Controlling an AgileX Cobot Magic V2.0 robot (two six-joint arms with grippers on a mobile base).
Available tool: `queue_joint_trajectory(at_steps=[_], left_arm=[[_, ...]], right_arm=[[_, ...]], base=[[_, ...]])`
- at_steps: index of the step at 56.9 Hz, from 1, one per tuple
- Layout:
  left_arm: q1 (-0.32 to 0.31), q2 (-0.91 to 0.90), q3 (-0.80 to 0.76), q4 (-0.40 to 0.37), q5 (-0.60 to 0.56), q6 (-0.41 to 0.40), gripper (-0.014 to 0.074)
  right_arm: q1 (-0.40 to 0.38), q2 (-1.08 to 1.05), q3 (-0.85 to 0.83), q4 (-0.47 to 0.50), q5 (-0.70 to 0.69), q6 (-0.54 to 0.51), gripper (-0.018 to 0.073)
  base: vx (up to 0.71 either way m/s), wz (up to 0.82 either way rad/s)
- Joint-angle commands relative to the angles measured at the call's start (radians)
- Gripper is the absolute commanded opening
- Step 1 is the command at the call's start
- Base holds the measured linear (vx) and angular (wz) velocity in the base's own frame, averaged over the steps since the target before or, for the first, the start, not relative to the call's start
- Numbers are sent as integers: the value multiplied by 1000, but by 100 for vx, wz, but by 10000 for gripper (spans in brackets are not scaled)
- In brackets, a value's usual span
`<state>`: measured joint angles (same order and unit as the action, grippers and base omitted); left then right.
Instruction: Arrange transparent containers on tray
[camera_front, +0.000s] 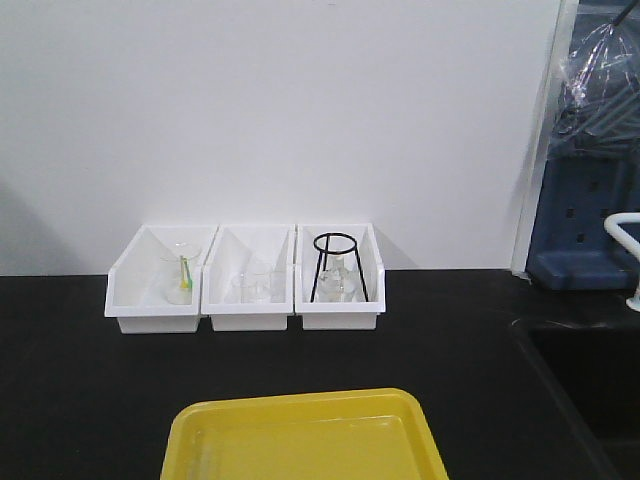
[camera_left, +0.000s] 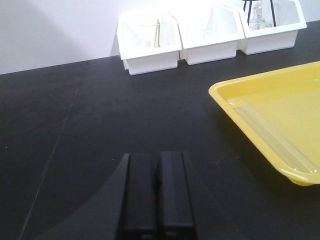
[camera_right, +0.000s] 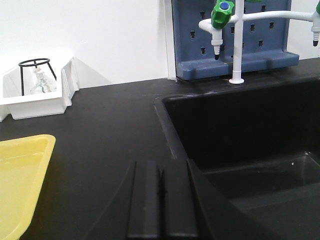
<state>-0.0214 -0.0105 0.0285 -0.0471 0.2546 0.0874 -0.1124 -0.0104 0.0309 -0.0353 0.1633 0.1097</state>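
The yellow tray (camera_front: 305, 435) sits at the near edge of the black bench (camera_front: 80, 380), at six o'clock from the row of three white bins (camera_front: 245, 280) lined up against the wall. In the left wrist view two clear test tubes (camera_left: 272, 135) lie side by side inside the tray, touching or nearly so, tucked along its left rim (they are faint against the yellow, and the front view barely shows them). The left gripper (camera_left: 158, 197) hangs over bare bench at about eight o'clock from the tray, its fingers pressed together with nothing between them. The right gripper (camera_right: 161, 202) is likewise closed up and empty, poised above the bench between the tray's edge and the sunken black sink (camera_right: 250, 145). A black wire stand (camera_front: 337, 266) rises from the right-hand bin. Beyond the sink, at twelve o'clock, a white tap with a green knob (camera_right: 222, 14) stands before a blue pegboard (camera_right: 260, 37).
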Motion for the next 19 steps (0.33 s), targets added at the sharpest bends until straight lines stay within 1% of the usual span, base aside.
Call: queue_joint_trajectory(at_steps=[1,19], left_arm=[[1,-24,36,-7,-80,-8,-8],[1,-24,36,-7,-80,-8,-8]], right_arm=[[-6,-9,9,-3,-76,-11,-11],[-6,-9,9,-3,-76,-11,-11]], base=[[0,0],[0,0]])
